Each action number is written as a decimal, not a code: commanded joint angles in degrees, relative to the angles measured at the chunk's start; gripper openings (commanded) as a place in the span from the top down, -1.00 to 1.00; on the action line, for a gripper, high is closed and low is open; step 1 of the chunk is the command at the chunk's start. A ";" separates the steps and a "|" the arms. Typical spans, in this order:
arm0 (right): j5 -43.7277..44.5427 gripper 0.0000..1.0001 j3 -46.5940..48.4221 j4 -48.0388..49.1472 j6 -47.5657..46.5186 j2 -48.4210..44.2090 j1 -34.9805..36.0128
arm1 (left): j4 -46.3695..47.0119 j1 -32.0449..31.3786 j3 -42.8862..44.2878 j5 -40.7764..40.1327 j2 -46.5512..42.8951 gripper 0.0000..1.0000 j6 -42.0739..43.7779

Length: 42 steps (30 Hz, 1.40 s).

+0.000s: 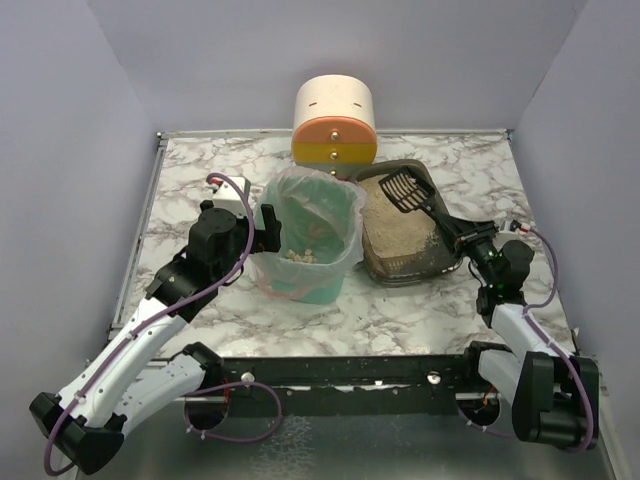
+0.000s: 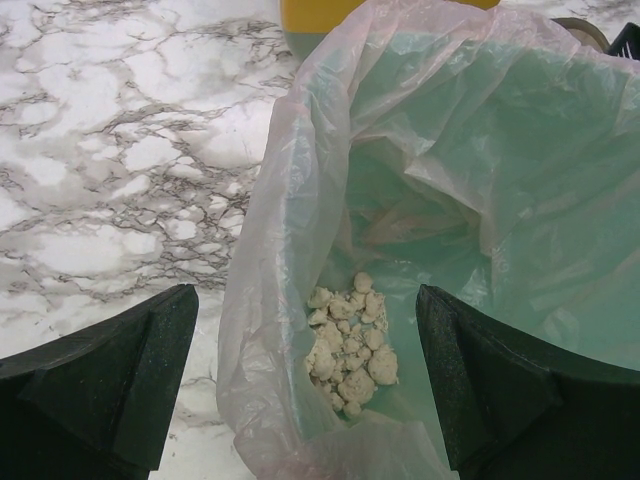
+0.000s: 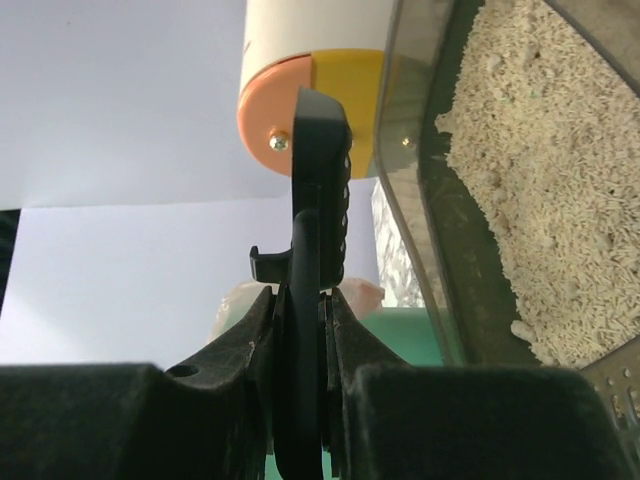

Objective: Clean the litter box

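The right pincer (image 3: 300, 310) is pressed together on the flat handle of the black litter scoop (image 1: 404, 189), whose slotted head is held over the far end of the litter box (image 1: 405, 277). The left pincer (image 1: 266, 228) is spread wide beside the bagged rim of the green bin (image 1: 320, 288), with nothing pinched.

On the marbled table (image 1: 200, 170), the litter box is set just right of the bin and in front of the cream, orange and yellow cylinder (image 1: 334, 120). The box is judged stiff but heavy with loose litter (image 3: 540, 200) that would shift if tipped. It is best left flat and, if steadied, taken by its rim. The scoop is judged light and rigid, and the handle is judged the proper hold. The pale clumps (image 2: 350, 340) seen at the bottom of the bin are probably crumbly under pressure.
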 commanded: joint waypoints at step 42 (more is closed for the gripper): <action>-14.40 0.99 43.47 -44.94 -39.87 -8.81 7.56 | 1.13 0.63 -1.06 -3.27 -4.78 -0.98 -1.86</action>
